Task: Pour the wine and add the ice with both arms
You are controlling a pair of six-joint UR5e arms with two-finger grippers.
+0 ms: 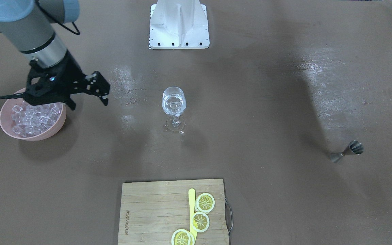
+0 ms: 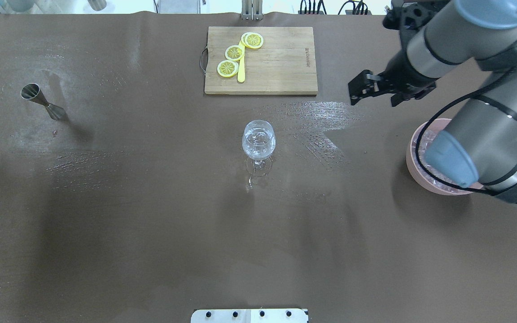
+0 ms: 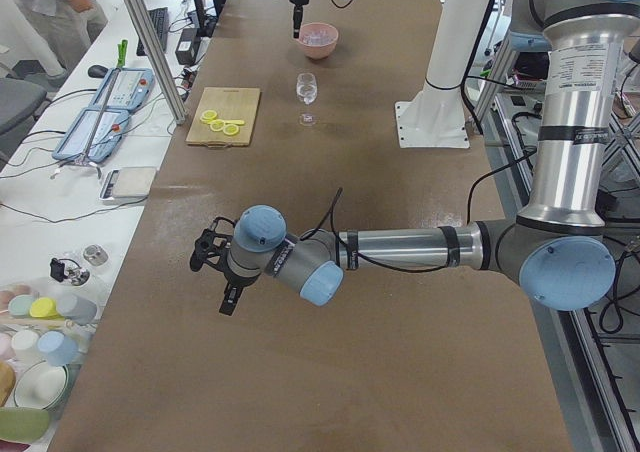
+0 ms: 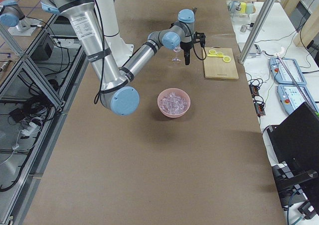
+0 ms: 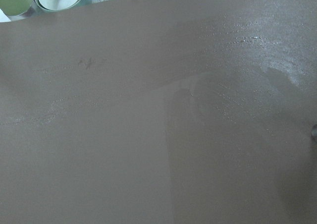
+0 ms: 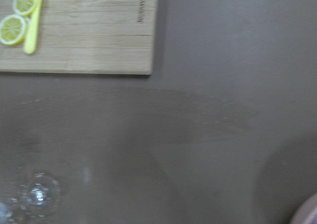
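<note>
A wine glass [image 1: 174, 102] stands mid-table and holds clear wine and what look like a few ice cubes; it also shows in the overhead view [image 2: 258, 140]. A pink bowl [image 1: 4, 120] full of ice cubes [image 1: 34, 117] sits on the robot's right side. My right gripper [image 1: 88, 102] hovers just beside the bowl, towards the glass, open and empty; overhead it [image 2: 375, 98] is between the bowl [image 2: 413, 154] and the cutting board. My left gripper [image 3: 225, 287] shows only in the exterior left view, low over bare table far from the glass; it is open.
A wooden cutting board [image 1: 148, 211] with lemon slices [image 1: 205, 202] and a yellow knife [image 1: 192, 204] lies at the far edge. A steel jigger [image 1: 347, 151] is on the robot's left side. The white base block [image 1: 179, 27] is at the robot's edge.
</note>
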